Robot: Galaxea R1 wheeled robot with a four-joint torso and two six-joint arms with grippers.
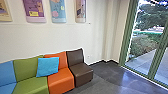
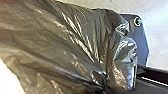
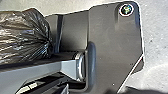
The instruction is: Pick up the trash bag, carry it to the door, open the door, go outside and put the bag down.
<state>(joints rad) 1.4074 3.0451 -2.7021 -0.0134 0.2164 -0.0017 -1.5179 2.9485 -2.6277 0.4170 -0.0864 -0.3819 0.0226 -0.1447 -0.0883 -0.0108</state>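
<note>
The dark, shiny plastic trash bag (image 2: 67, 47) fills much of the left wrist view, its film drawn into tight folds. These folds meet at my left gripper (image 2: 103, 86), which is shut on the bag. In the right wrist view, the bag (image 3: 25, 36) lies alongside the robot's dark plate, its creases running together beside the jointed bar. How my right gripper stands cannot be told. Tall glass panels in a green frame (image 1: 123, 42) stand on the right in the head view; which of them is the door I cannot tell.
A row of blue, green, orange and brown seats (image 1: 80, 72) lines the wall at left, with a light blue cushion (image 1: 47, 66) on it. Dark grey floor (image 1: 110, 77) runs up to the glass. Outside are a pale path (image 1: 143, 61) and bushes (image 1: 142, 45).
</note>
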